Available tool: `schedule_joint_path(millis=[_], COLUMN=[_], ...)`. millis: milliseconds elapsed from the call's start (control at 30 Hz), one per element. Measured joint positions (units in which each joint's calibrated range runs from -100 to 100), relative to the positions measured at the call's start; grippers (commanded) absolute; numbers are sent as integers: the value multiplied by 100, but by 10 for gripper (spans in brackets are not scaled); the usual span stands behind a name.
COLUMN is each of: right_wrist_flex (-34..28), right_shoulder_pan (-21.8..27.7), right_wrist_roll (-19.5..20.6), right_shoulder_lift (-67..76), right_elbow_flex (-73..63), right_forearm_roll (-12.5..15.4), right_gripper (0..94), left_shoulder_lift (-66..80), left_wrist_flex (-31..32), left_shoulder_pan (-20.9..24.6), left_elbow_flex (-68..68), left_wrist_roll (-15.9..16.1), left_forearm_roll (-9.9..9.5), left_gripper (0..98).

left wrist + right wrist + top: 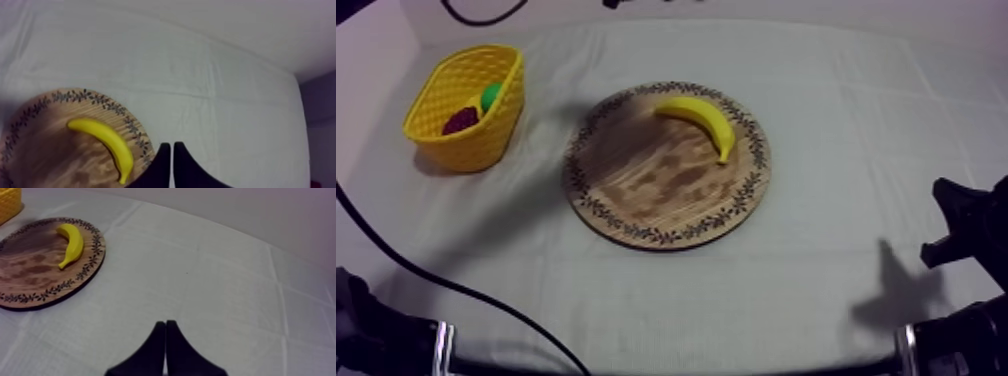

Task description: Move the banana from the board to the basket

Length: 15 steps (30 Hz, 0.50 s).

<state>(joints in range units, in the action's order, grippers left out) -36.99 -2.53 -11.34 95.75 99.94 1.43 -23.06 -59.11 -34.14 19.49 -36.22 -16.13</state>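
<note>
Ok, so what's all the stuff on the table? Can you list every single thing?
Round wooden board with a patterned rim: one, brown, middle of the table.
Curved yellow toy banana: one, yellow, lying on the board near its far right rim.
Woven yellow basket: one, yellow, left of the board and apart from it.
Round green toy fruit: one, green, inside the basket.
Dark toy fruit: one, purple-red, inside the basket beside the green one; its kind is hard to tell.
Grey-white cloth: one, grey-white, covering the table.
Left arm's black fingers: two, black, shut together on nothing, high above the table.
Right arm's black fingers: two, black, shut together on nothing, over bare cloth right of the board.
</note>
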Motion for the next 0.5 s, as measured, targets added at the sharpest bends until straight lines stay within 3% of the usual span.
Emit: schedule_joint_path(millis=[233, 333, 500], right_wrist_flex=[0, 0, 0], right_shoulder_pan=[0, 0, 0], right_wrist_roll=[0, 0, 0], right_shoulder_lift=[0, 0, 0], right_elbow_flex=[0, 0, 0], right_forearm_roll=[0, 0, 0], right_gripper=[3, 3, 3], left_shoulder_lift=[-61, -65, -65], left_wrist_flex=[-169, -168, -151], left_shoulder_pan=[-109, -127, -145], left_elbow_flex=[-291, -433, -669], left_wrist_roll=[-780, -966, -1156], left_forearm_roll=[-80, -124, -218], left_gripper=[0, 3, 92])
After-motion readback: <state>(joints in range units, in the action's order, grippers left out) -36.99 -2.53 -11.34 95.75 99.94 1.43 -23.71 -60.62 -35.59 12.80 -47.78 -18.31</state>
